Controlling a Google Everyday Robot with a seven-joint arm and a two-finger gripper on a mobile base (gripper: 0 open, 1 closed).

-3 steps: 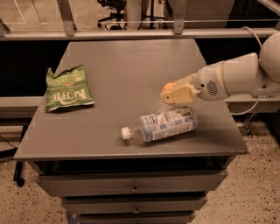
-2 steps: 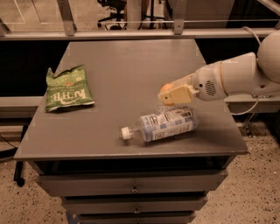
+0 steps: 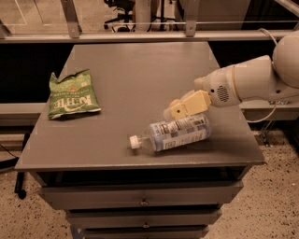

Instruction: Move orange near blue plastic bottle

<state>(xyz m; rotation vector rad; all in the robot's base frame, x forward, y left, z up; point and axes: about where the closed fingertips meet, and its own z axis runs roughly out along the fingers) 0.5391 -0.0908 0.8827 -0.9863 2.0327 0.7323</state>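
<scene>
While the gripper (image 3: 181,109) hovers just behind the blue plastic bottle (image 3: 175,133), which lies on its side with the cap pointing left, I can't tell whether it's spread or pinching, and the orange isn't plainly visible, perhaps hidden at its tip.

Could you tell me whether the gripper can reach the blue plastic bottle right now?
Probably yes: the gripper hangs right beside the blue plastic bottle, which lies on its side on the table, nothing visibly between them.

Looks like an office or lab to me: rolling chair (image 3: 122,14) well behind my gripper (image 3: 175,110), grey drawer bench (image 3: 135,70) beneath it, speckled floor (image 3: 275,203) below.
</scene>
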